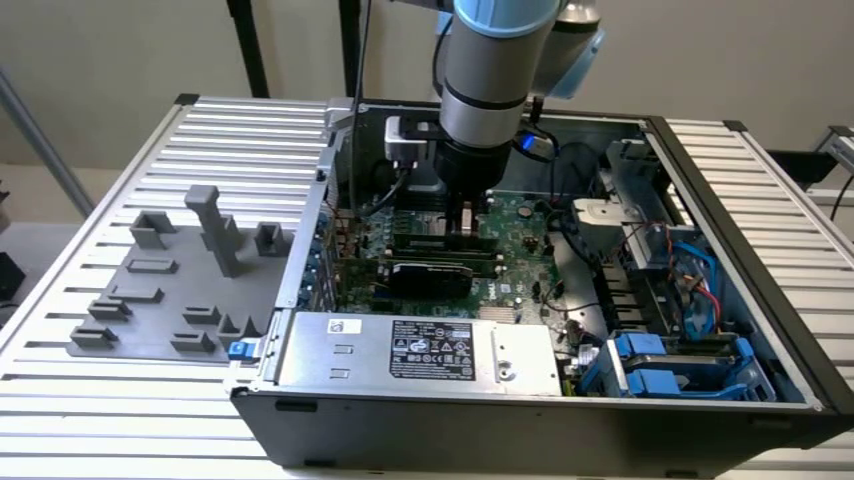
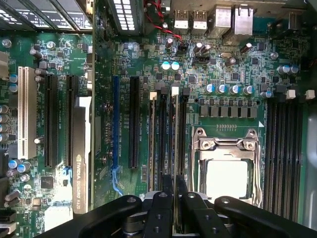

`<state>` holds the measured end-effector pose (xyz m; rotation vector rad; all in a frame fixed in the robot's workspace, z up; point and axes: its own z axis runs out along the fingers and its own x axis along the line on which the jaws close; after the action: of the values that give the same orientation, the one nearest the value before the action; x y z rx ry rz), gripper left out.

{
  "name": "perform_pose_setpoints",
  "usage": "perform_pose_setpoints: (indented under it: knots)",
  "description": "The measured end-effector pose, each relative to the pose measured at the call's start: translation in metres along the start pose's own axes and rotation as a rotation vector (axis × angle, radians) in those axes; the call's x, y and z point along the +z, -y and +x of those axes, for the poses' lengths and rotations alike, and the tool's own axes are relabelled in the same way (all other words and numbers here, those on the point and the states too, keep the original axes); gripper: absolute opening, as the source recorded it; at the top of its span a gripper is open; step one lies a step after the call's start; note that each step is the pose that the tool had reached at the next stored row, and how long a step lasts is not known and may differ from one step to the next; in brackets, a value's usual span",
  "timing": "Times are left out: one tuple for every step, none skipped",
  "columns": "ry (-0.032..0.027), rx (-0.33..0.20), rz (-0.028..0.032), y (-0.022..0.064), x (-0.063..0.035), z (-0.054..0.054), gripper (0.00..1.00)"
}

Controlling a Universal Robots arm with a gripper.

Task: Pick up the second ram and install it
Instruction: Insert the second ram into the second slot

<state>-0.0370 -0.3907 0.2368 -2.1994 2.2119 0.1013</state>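
The gripper [image 2: 174, 198], jaws narrowed on the second ram [image 2: 175, 139], holds the stick edge-down directly over the motherboard's [image 2: 148, 64] memory slots (its length running parallel to them), beside the graphics card [image 1: 430, 274].

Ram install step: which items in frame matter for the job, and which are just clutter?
In the job:
- gripper, shut on the second ram
- memory slots, with the ram held edge-on in line with them

Just lying about:
- graphics card
- CPU socket
- power supply
- grey fixture blocks on the table
- blue drive bays
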Motion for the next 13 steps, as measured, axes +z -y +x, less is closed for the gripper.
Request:
perform_pose_setpoints:
  knots:
    - [-0.0001,0.0,0.0,0.0,0.0001,0.0,0.14]
    - [0.0001,0.0,0.0,0.0,0.0003,0.0,0.14]
    - [0.0003,0.0,0.0002,0.0,0.0007,0.0,0.14]
    - [0.0004,0.0,0.0002,0.0001,0.0011,0.0,0.14]
    - [0.0,0.0,0.0,0.0001,0.0015,0.0001,0.14]
    - [0.0,0.0,0.0,0.0002,0.0021,0.0001,0.14]
    - [0.0001,0.0,0.0001,0.0002,0.0026,0.0001,0.14]
    - [0.0,0.0,0.0,0.0003,0.0032,0.0002,0.14]
    - [0.0001,0.0,0.0,0.0003,0.0039,0.0002,0.14]
    - [0.0,0.0,0.0,0.0003,0.0045,0.0003,0.14]
    - [0.0,0.0,0.0,0.0004,0.005,0.0003,0.14]
    - [0.0001,0.0,0.0001,0.0005,0.0055,0.0003,0.14]
    - [-0.0001,0.0,0.0,0.0005,0.0058,0.0004,0.14]
